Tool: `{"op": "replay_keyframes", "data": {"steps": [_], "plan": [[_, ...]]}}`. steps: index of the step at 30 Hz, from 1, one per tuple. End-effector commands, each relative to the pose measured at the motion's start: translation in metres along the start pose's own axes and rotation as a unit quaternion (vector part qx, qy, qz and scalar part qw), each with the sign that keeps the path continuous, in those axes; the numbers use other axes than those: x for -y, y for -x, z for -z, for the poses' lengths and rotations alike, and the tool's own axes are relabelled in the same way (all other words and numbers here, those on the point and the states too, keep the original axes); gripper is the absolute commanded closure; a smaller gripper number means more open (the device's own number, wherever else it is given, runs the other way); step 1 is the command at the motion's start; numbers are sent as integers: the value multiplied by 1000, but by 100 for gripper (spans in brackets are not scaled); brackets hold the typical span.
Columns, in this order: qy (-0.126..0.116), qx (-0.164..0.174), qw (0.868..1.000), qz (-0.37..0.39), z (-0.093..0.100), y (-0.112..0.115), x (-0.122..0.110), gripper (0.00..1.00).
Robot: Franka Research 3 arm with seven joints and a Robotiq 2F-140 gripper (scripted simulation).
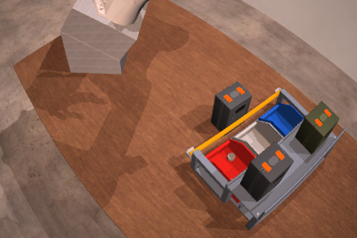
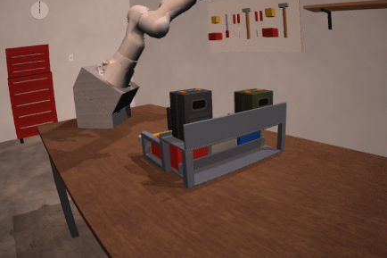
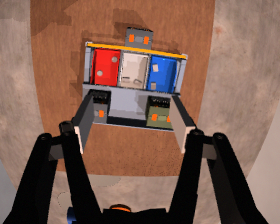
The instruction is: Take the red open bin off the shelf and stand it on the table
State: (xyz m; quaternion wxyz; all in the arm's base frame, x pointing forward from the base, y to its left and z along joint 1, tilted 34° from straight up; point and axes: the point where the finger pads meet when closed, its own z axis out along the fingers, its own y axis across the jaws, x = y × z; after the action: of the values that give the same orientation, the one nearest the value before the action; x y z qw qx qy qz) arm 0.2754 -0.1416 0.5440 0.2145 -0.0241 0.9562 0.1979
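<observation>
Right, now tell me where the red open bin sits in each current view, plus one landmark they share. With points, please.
Top: the red open bin (image 1: pixel 224 165) (image 2: pixel 156 150) (image 3: pixel 106 67) is right of center, below the middle.
Exterior: left of center, below the middle, partly hidden by the shelf frame.
Wrist: upper left.
Shared landmark: the yellow bar (image 1: pixel 236 122) (image 2: pixel 161 134) (image 3: pixel 136 49) along the shelf.

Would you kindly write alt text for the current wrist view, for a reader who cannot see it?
Open claw above a grey shelf holding red, white and blue bins side by side behind a yellow bar, with three upright cases around them.
</observation>
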Motion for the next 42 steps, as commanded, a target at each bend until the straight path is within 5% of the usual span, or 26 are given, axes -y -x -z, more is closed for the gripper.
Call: {"op": "replay_keyframes", "data": {"steps": [1, 7, 42], "plan": [[6, -2, 1000, -13, -1, 0, -3, 43], [6, -2, 1000, -13, 26, 13, -20, 43], [6, -2, 1000, -13, 15, 7, -13, 43]]}}
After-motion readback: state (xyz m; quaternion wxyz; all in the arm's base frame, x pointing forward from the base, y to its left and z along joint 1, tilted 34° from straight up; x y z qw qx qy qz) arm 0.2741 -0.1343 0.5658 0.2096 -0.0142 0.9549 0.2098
